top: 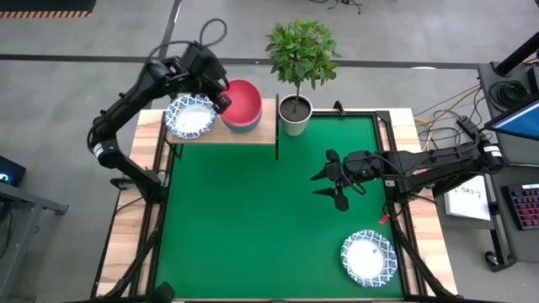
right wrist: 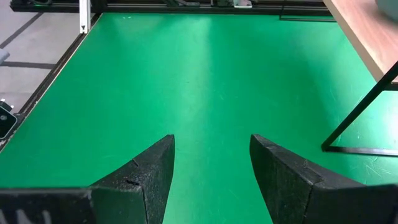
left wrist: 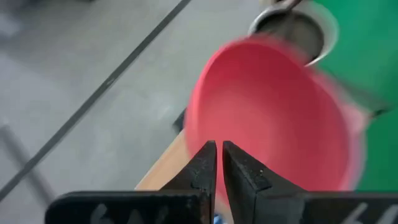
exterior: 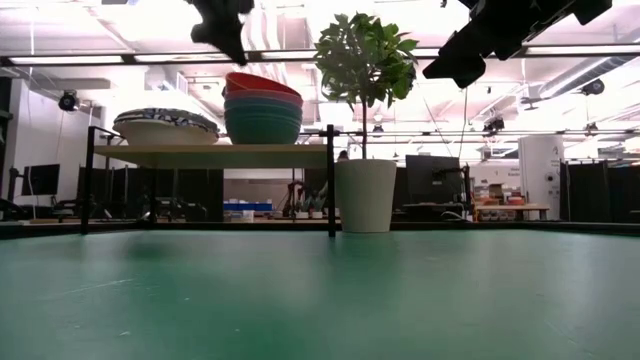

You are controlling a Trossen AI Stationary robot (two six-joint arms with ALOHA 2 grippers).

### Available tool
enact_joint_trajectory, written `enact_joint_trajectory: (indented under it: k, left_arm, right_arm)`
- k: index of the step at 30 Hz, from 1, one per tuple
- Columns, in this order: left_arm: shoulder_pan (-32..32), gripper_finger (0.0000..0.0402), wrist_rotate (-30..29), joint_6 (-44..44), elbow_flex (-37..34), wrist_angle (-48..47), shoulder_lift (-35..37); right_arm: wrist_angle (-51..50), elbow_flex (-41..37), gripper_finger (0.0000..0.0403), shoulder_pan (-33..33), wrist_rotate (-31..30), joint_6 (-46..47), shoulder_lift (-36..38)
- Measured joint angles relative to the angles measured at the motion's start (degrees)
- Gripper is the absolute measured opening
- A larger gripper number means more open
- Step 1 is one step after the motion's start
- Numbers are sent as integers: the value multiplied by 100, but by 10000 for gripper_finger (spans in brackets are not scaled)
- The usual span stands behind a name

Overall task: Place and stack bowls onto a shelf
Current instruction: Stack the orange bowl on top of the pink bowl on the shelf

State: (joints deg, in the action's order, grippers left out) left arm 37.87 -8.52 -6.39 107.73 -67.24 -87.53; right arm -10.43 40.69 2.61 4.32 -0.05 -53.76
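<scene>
The wooden shelf [top: 253, 133] stands at the far left of the green mat. On it sit a stack of white blue-patterned bowls [top: 190, 118] and a stack of plain bowls with a red one on top [top: 246, 101]; both also show in the low view, the patterned stack [exterior: 165, 127] and the plain stack [exterior: 263, 105]. My left gripper [top: 221, 101] is shut and empty, just above the red bowl's rim [left wrist: 205, 93] and clear of it in the low view [exterior: 232, 45]. My right gripper [top: 330, 180] is open and empty above the mat's right half [right wrist: 211, 168]. One more patterned bowl [top: 368, 257] lies on the mat at the near right.
A white plant pot [top: 295, 114] with a leafy plant stands right beside the shelf's right end [exterior: 365, 195]. The shelf's black frame leg [right wrist: 360, 112] shows ahead of my right gripper. Bare green mat [top: 253, 219] lies between the shelf and the near edge.
</scene>
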Motion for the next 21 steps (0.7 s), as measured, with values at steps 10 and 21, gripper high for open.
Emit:
enact_joint_trajectory:
  k: [10,21]
  left_arm:
    - [31,1,-791,289,-781,181,20]
    - [-399,0,420,403,-870,1675,-56]
  right_arm:
    - [46,0,198,0,-10,-6,0]
    - [44,0,198,-2,-199,-78,0]
